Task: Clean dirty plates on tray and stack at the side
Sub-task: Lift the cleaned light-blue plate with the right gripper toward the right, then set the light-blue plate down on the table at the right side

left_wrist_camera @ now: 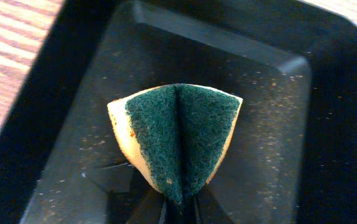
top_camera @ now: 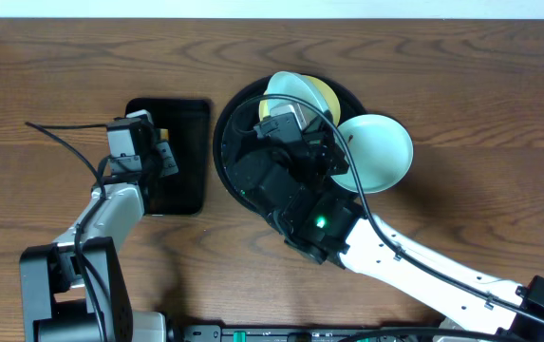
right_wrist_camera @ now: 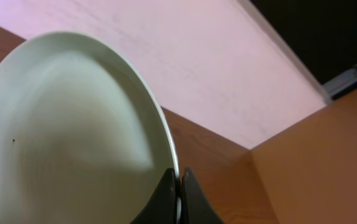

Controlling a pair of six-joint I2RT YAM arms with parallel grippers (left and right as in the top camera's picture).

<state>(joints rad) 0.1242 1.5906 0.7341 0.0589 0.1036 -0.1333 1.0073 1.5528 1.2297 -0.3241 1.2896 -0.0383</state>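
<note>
Your right claw (right_wrist_camera: 179,179) grips the plate (right_wrist_camera: 72,137) tilted for wiping; your left claw (left_wrist_camera: 179,204) squeezes the sponge (left_wrist_camera: 178,134) folded

No lettering, label, brand, number or sign is legible anywhere in these views.

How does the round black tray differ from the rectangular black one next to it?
The round tray is wider than the rectangular tray. The round tray carries a yellow plate, and the right gripper holds a mint plate over its edge; over the rectangular tray the left gripper pinches a folded sponge. Both are black with raised rims.
</note>
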